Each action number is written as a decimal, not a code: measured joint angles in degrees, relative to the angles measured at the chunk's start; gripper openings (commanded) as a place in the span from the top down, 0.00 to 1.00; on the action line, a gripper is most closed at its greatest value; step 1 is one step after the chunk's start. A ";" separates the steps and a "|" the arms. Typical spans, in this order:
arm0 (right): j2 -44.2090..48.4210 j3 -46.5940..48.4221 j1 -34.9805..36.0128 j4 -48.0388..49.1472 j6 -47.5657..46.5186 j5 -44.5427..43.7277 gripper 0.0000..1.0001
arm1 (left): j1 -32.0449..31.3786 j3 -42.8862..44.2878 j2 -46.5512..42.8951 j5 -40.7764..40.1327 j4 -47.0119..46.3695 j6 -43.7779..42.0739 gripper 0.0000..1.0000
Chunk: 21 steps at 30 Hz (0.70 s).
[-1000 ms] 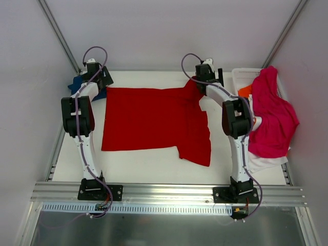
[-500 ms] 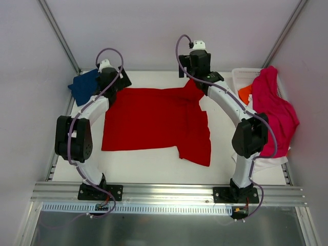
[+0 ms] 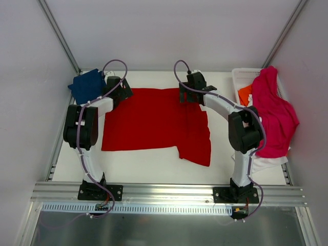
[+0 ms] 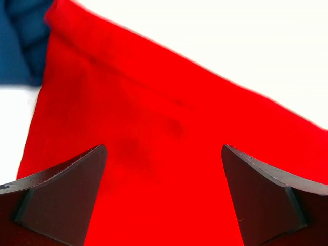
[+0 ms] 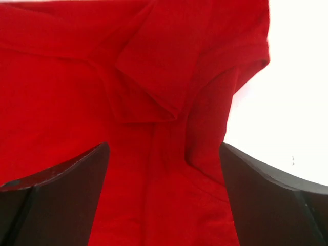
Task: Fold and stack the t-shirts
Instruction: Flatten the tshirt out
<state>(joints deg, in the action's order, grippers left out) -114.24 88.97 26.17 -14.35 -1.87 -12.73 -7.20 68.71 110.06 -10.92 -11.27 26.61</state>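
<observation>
A bright red t-shirt [image 3: 154, 120] lies spread flat across the middle of the white table. My left gripper [image 3: 119, 91] hovers over its far left corner, open, with only red cloth [image 4: 154, 154] showing between the fingers. Over the far right part, where a sleeve [image 5: 159, 72] is folded over, my right gripper [image 3: 187, 93] stands open with nothing held. A navy blue t-shirt [image 3: 86, 86] sits bunched at the far left corner, and its edge [image 4: 20, 41] shows in the left wrist view.
A white basket [image 3: 245, 78] at the far right holds an orange t-shirt [image 3: 245, 92]. A magenta-pink t-shirt [image 3: 274, 115] drapes over it, with white cloth [image 3: 266, 163] below. Grey walls enclose the table on three sides. A metal rail [image 3: 164, 192] runs along the near edge.
Both arms have swung inward over the red t-shirt's far corners. The navy t-shirt, earlier partly hidden by the left arm, now shows. The shirts have not moved.
</observation>
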 measured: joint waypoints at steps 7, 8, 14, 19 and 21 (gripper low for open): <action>-0.48 -1.51 0.00 1.70 1.70 0.20 0.11 | 0.00 0.98 0.50 0.15 -0.76 0.00 0.03; -0.66 -1.51 0.00 1.99 1.81 0.17 0.14 | 0.00 0.55 0.50 0.17 -1.33 0.00 0.03; -3.02 -1.49 0.00 2.84 2.43 0.20 0.32 | 0.00 -0.31 0.50 0.46 -2.12 -0.09 0.02; -5.73 0.02 -0.09 3.50 2.75 0.24 0.35 | 0.00 -1.20 0.50 1.90 -3.93 -0.48 0.02; -6.80 0.87 -0.11 3.63 2.75 0.35 0.35 | 0.00 -1.64 0.50 2.27 -4.24 -0.52 0.02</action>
<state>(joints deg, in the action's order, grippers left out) -121.03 89.84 26.06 -10.72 0.89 -12.38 -7.20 67.07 110.56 -8.64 -15.51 26.09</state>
